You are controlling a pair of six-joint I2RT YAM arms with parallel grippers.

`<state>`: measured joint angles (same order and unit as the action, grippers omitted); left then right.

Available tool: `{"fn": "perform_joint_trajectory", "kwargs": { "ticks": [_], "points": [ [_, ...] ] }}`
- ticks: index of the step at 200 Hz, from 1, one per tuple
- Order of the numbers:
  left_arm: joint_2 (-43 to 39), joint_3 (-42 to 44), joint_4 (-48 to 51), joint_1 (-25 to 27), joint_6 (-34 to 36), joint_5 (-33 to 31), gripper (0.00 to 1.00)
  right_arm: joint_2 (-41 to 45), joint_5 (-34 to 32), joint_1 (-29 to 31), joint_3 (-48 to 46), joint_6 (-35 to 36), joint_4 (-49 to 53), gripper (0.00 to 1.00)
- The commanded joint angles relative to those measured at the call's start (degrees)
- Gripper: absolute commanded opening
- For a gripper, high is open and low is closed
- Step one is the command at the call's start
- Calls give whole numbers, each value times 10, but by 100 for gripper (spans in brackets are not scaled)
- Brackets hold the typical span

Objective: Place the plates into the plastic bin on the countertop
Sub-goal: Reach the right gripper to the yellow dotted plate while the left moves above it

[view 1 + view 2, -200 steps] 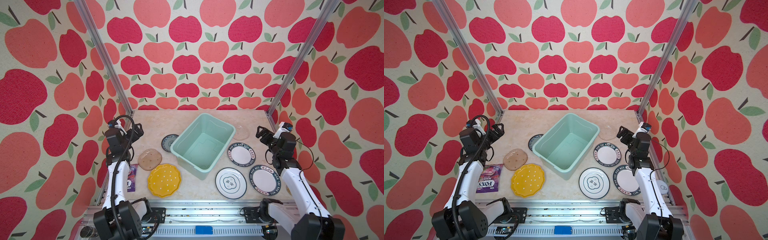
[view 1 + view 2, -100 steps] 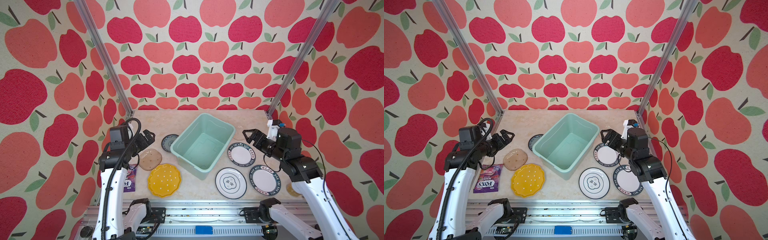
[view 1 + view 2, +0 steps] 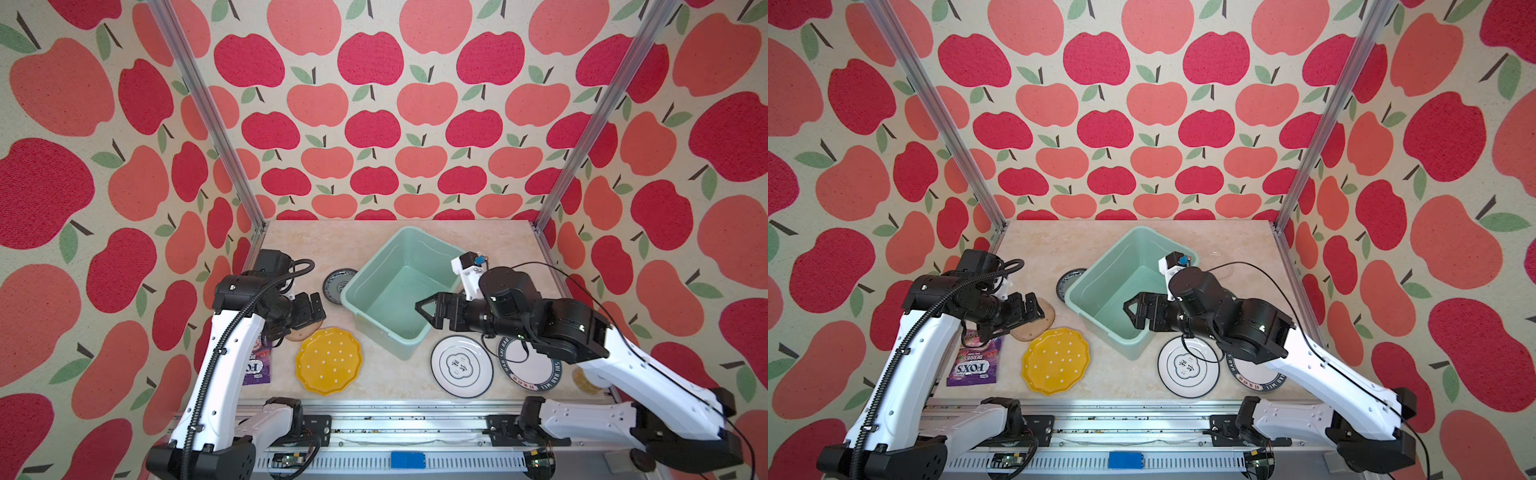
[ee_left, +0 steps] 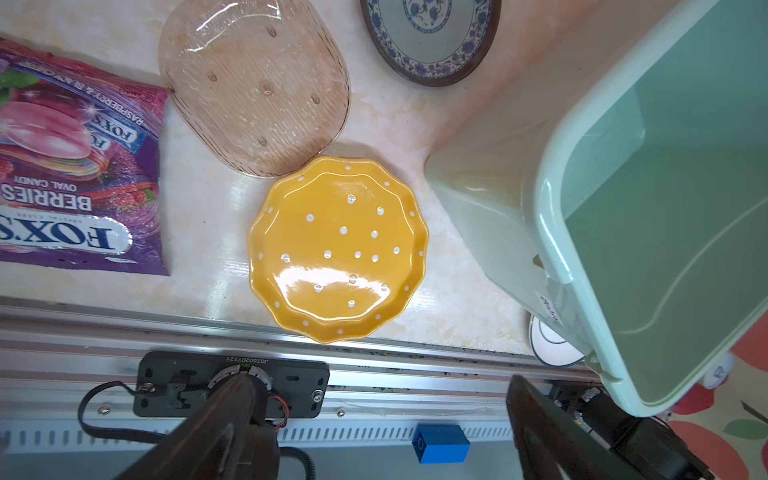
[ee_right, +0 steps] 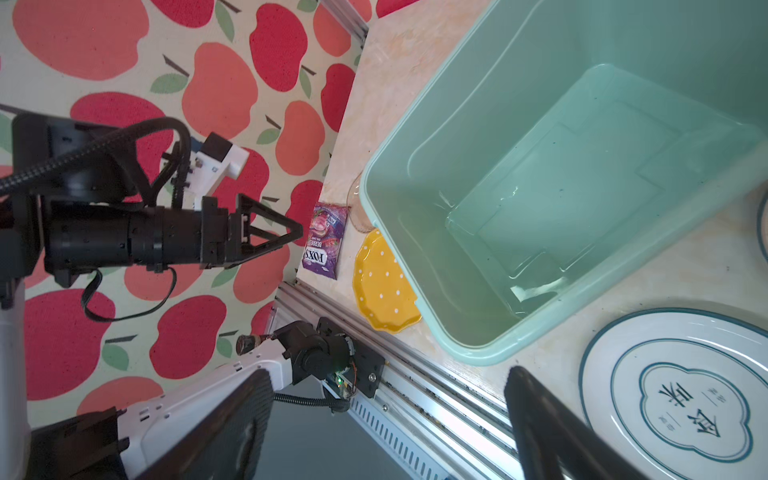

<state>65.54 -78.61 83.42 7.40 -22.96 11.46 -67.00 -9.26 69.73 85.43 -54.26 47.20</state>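
Both of your arms have unfolded in the last second. From tucked poses at the side edges of the counter, they have swung inward over the work. Nothing else has shifted: the plates lie where they lay and the bin is empty. No part of the job is done yet, but you now have position for a first pick on each side.

Your left tool hangs over the glass dish. The yellow plate lies right against that dish on the front-rail side, and the small dark plate sits close by the bin's left side. The tool's jaws stand wide apart and carry nothing. The left wrist view shows its fingers clear of the counter, touching nothing. The candy bag lies at the left edge; leave it.

Your right tool reaches across the bin's near right corner, with its tip over the open mouth. It too is spread wide and empty, and I see no contact with the rim. The emblem plate lies just beside that corner, toward the front rail. A lettered plate lies next to it, partly hidden under the arm. I can't make out the second lettered plate beneath that arm.
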Motion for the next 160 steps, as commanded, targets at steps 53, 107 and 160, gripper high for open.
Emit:
{"fn": "perform_joint_trajectory", "kwargs": {
  "ticks": [53, 107, 160],
  "points": [
    [51, 19, 15, 4, 95, -18, 98, -207, -183, 131, 89, -172, -136, 92],
    [138, -44, -22, -4, 132, 67, 98, -280, -192, 202, 22, -439, -179, 92],
    [189, -17, -21, -33, 123, 69, 96, -326, -232, 229, 5, -488, -197, 91]
  ]
}}
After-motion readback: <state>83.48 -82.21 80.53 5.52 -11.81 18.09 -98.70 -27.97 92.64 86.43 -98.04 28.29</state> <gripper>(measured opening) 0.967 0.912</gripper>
